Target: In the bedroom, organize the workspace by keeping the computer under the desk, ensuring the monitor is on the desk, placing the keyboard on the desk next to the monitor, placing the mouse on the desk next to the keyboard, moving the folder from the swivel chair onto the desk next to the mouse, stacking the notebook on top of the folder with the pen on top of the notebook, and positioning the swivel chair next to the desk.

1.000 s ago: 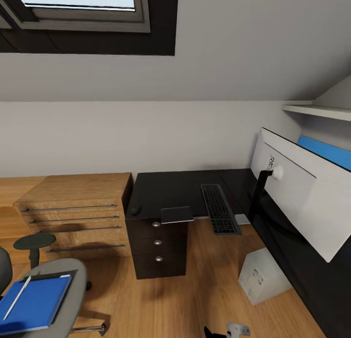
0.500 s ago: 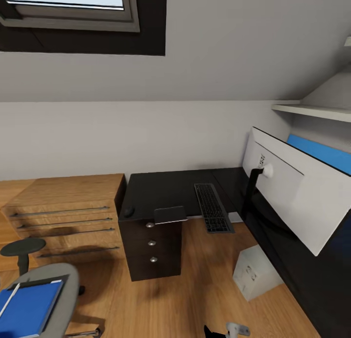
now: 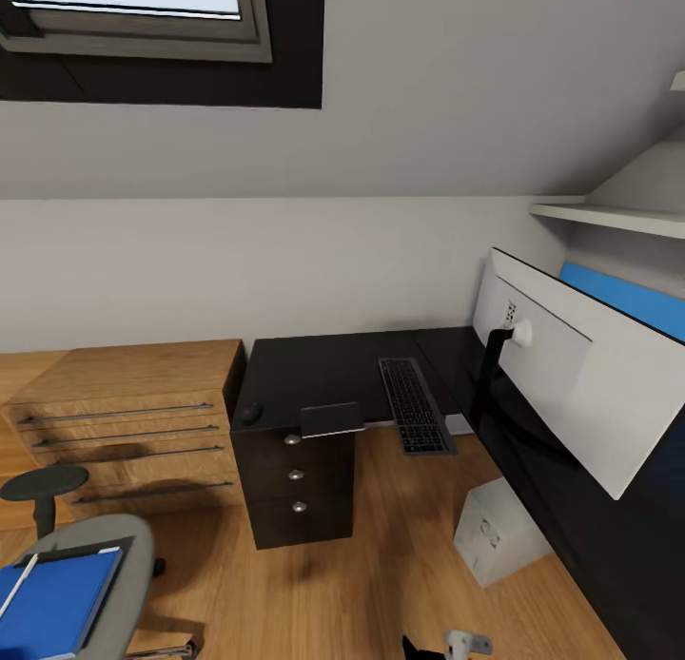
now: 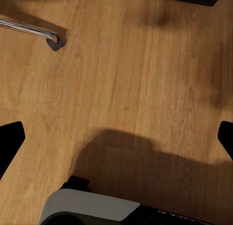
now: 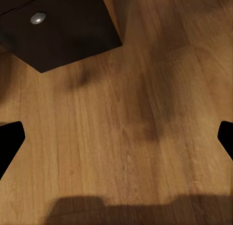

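The desk [image 3: 323,365] has a glossy black top. On it lie the keyboard [image 3: 414,405], the small black mouse [image 3: 251,413] and the greyish notebook [image 3: 331,419], which overhangs the front edge. The monitor [image 3: 561,375] stands at the right with its white back towards me. The computer [image 3: 499,532] sits on the floor below it. At the lower left, the swivel chair [image 3: 128,555] carries the blue folder [image 3: 52,608] with the pen [image 3: 17,584] on top. My left gripper [image 4: 116,137] and right gripper [image 5: 116,137] hang open over bare wooden floor, far from all these.
A wooden chest of drawers [image 3: 133,417] stands left of the desk's black drawer unit [image 3: 297,484], whose corner appears as the drawer unit [image 5: 58,30]. A chrome chair leg [image 4: 34,31] lies on the floor. A skylight [image 3: 133,13] is overhead, and a white shelf [image 3: 609,218] is at the right.
The whole head view slid left between one second ago and half a second ago, so the camera turned. It has held still since. Nothing on the desk or chair moved.
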### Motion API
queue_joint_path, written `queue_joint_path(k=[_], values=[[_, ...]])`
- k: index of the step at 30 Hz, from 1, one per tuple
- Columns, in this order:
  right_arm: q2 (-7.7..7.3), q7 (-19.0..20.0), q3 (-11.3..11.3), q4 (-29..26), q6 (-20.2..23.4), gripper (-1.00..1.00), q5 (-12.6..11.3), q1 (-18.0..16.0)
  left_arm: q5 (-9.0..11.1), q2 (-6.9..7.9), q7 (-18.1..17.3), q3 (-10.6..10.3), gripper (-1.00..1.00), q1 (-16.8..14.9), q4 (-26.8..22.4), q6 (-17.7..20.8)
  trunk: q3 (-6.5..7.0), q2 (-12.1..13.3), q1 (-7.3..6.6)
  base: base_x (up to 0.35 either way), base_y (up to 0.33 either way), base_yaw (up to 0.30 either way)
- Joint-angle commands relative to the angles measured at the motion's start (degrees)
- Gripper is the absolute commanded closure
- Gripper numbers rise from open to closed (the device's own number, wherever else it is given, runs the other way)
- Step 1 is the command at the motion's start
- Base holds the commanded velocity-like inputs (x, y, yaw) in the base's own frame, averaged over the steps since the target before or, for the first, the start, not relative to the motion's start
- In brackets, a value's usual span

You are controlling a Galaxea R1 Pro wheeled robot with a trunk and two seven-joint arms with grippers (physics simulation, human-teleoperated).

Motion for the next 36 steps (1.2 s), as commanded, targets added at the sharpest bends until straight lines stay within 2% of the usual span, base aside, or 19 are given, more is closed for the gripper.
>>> queue_joint_path(k=[1,5,6,9,12,15,17,21,22,26,32,36], values=[[-0.01,0.5,-0.2,0.1,-0.1,-1.00,-0.6,-0.1,0.2,-0.04,0.0,0.1,-1.00,0.0,-0.1,-0.1,-0.05,0.0,0.01,0.000,0.000,0.000],[-0.02,0.0,-0.5,0.0,0.0,-1.00,-0.8,-0.1,0.2,-0.04,-0.1,0.1,-1.00,0.0,-0.1,-0.1,-0.05,0.0,0.01,0.000,0.000,0.000],[-0.27,-2.6,-0.9,-1.0,0.1,-1.00,-0.9,-0.1,0.2,-0.04,0.0,0.1,-1.00,0.0,-0.1,-0.1,-0.05,0.0,0.01,0.000,0.000,0.000],[-0.53,-6.0,-1.0,-3.2,0.4,-1.00,-0.9,-0.1,0.2,-0.04,0.0,0.1,-1.00,0.0,-0.1,-0.1,-0.05,0.0,0.01,0.000,0.000,0.000],[-0.74,-12.2,-1.0,-7.9,1.0,-1.00,-0.7,-0.1,0.2,-0.04,0.0,0.2,-1.00,0.0,-0.1,-0.1,-0.05,0.0,0.01,0.000,0.000,0.000],[-0.92,-15.7,-1.0,-12.1,3.0,-1.00,-0.5,-0.1,0.2,-0.04,0.0,0.1,-1.00,0.0,-0.1,-0.1,-0.05,0.0,0.01,0.000,0.000,0.000],[-1.03,-16.6,-1.0,-14.2,4.9,-1.00,-0.4,-0.1,0.2,-0.04,0.0,0.2,-1.00,0.0,-0.1,-0.1,-0.05,0.0,0.01,0.000,0.000,0.000],[-2.22,-17.8,-1.0,-19.6,11.5,-1.00,-0.3,-0.2,0.2,-0.04,0.0,0.1,-1.00,0.0,-0.1,-0.1,-0.05,0.0,0.01,0.000,0.000,0.000],[-3.12,-18.1,-1.0,-21.4,14.1,-1.00,-0.3,-0.2,0.2,-0.04,0.0,0.1,-1.00,0.0,-0.1,-0.1,-0.05,0.0,0.01,0.000,0.000,0.000],[-5.42,-18.4,-1.0,-24.4,18.2,-1.00,-0.3,-0.5,0.2,-0.04,0.0,0.1,-1.00,0.0,-0.1,-0.1,-0.05,0.0,0.01,0.000,0.000,0.000],[-8.03,-18.5,-1.0,-25.5,19.9,-1.00,-0.2,-2.3,0.1,-0.04,-0.1,0.1,-1.00,0.0,-0.1,-0.1,-0.05,0.0,0.01,0.000,0.000,0.000],[-8.94,-18.7,-1.0,-25.6,20.1,-1.00,-0.2,-4.0,0.1,-0.04,-0.1,0.1,-1.00,0.0,-0.1,-0.1,-0.05,0.0,0.01,0.000,0.000,0.000]])
